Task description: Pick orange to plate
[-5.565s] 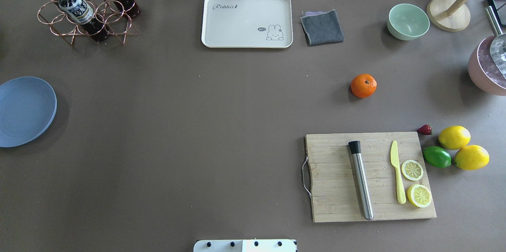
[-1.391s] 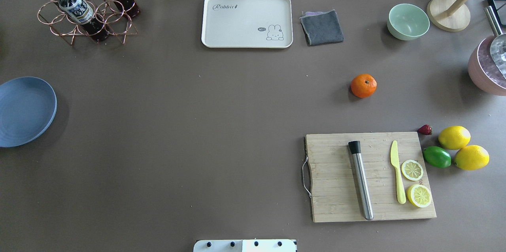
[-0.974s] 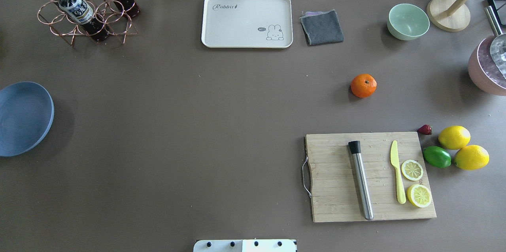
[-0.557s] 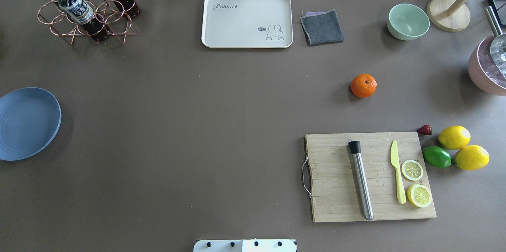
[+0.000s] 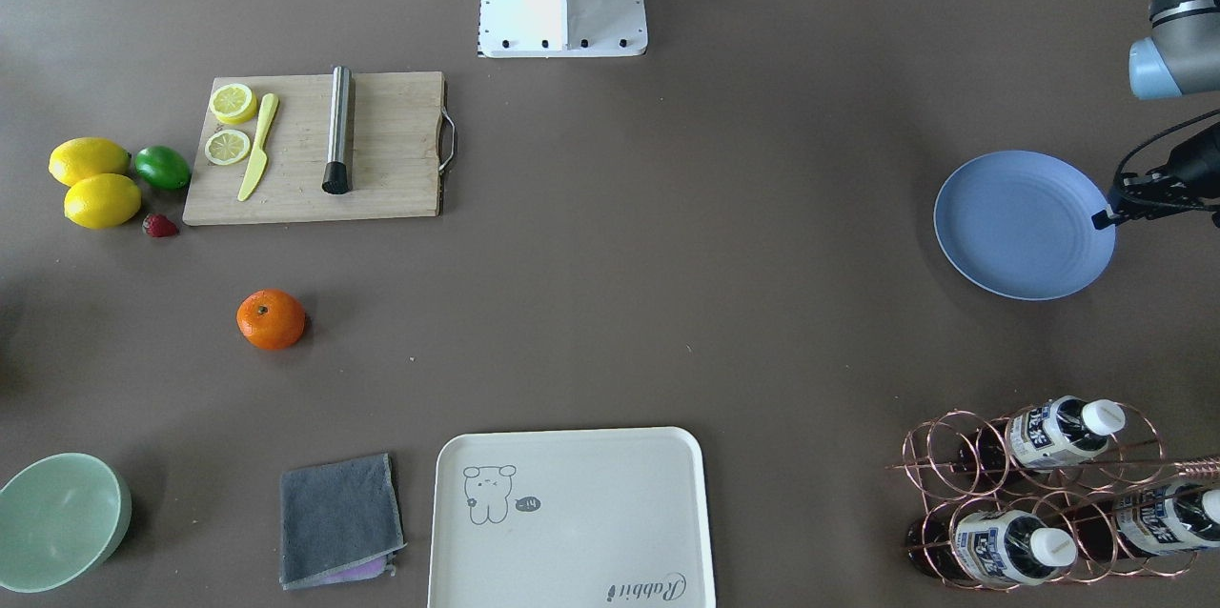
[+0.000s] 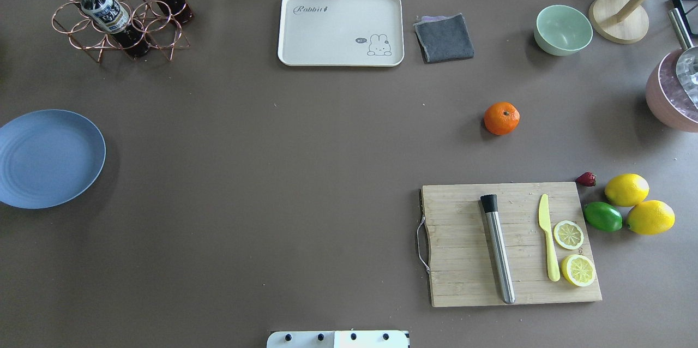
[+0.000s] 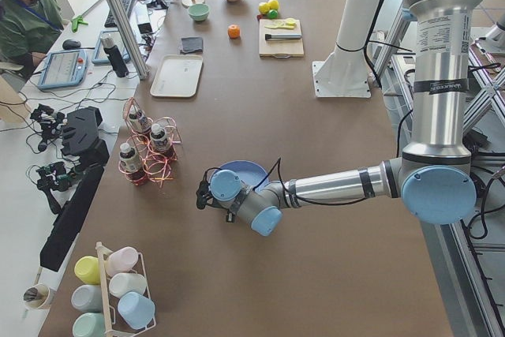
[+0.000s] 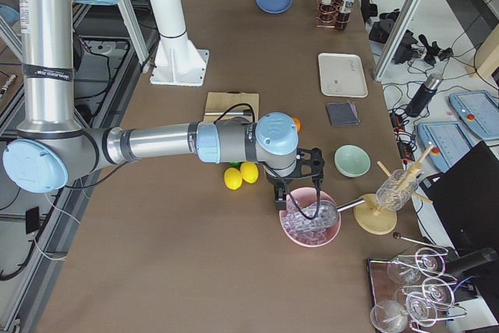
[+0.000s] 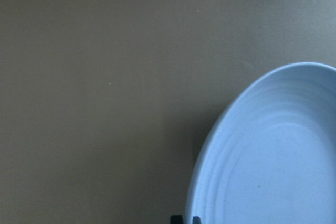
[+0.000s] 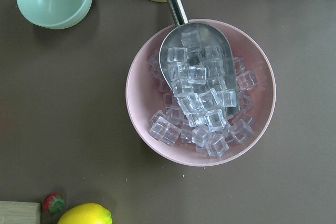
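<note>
Overhead exterior: orange (image 6: 501, 118) sits alone on the brown table (image 6: 305, 173), robot's right half, stem dot up, touching nothing. Plate (image 6: 49, 158) is at the far left edge of the table, well apart from the orange and partly cut off by the frame. Can't tell whether the plate lies flat or is lifted a little.

Front-facing view: left end effector (image 5: 1104, 218) is at the plate's outer rim, clamped on it. Left wrist view shows two dark fingertips (image 9: 181, 219) right at the rim.

Exterior right: right end effector (image 8: 300, 193) hangs over a pink bowl (image 10: 137, 93) of ice cubes with a metal scoop (image 10: 199, 51) in it. Fingers wide apart.

Nearer the robot than the orange: wooden cutting board (image 6: 458, 250) carrying a metal muddler (image 6: 497, 250), a yellow knife (image 6: 548, 239) and two lemon halves (image 6: 569, 234). Just beside the board's right edge: strawberry (image 6: 586, 179), lime (image 6: 602, 216), two lemons (image 6: 626, 190).

Far side of the table: mint-green bowl (image 6: 563, 30), grey cloth (image 6: 444, 37), cream rabbit tray (image 6: 332, 31), copper wire rack (image 6: 117, 31) holding bottles.
</note>
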